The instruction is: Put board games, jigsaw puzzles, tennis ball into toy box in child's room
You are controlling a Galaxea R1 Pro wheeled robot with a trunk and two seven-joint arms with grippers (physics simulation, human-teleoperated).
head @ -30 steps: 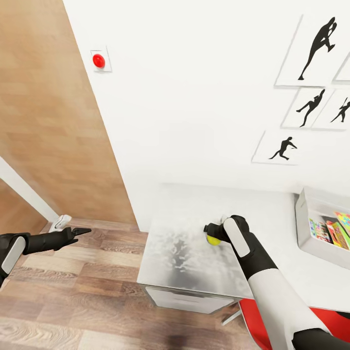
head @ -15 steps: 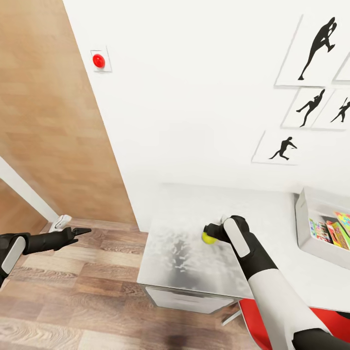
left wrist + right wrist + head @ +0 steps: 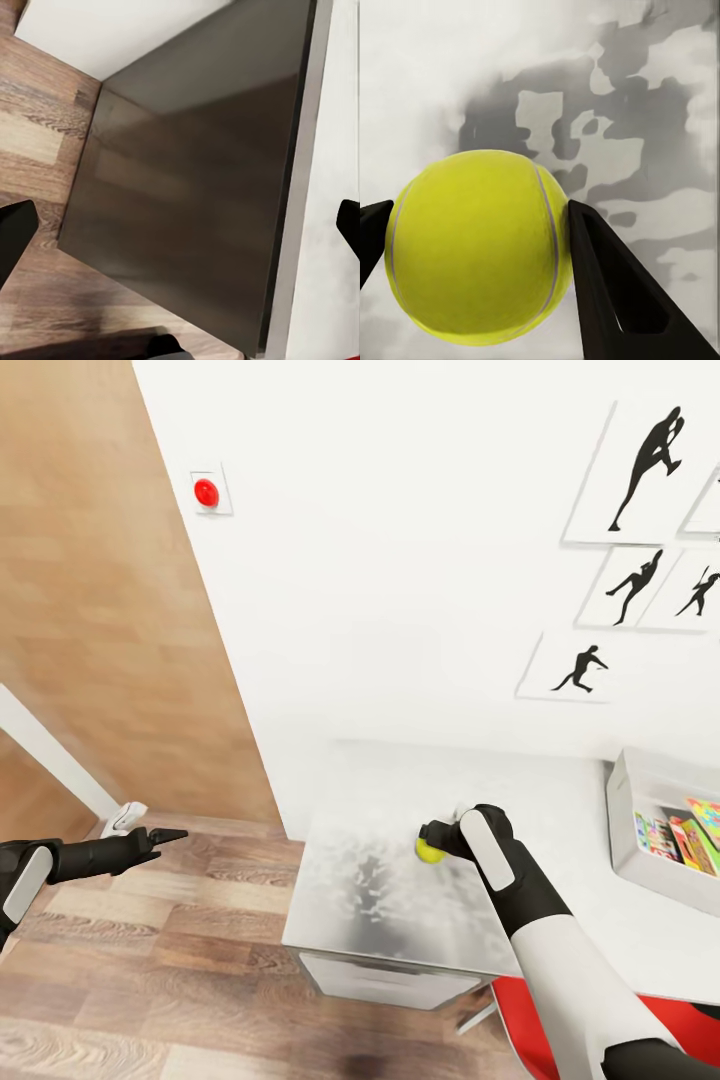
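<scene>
Step in hand: picking up the tennis ball [image 3: 476, 247], as I read it; the right gripper [image 3: 436, 838] has it between its 2 fingers, down near the table [image 3: 380, 900] top.
Right fingers: clenched on the ball, 1 dark finger [image 3: 611, 289] pressed to one side of it and the other touching the opposite side.
Left gripper [image 3: 165, 836]: out over the wooden floor [image 3: 150, 950], well apart from the table; fingers are spread wide open and hold nothing.
Next move: probably a lift clear of the table top, then a carry across to the toy box [image 3: 640, 830], which sits well away from the fingers toward the arm's own side; the grip must hold, since a round ball can squirt out.
Toy box contents: several colourful printed toys [image 3: 680, 835] already lie inside.
Ball: round, yellow-green, fuzzy, with a pale curved seam.
Table: flat pale grey top with cloudy darker mottling beyond the fingers; dark grey side panel.
Toy box shape: shallow, pale grey, walls flaring outward.
</scene>
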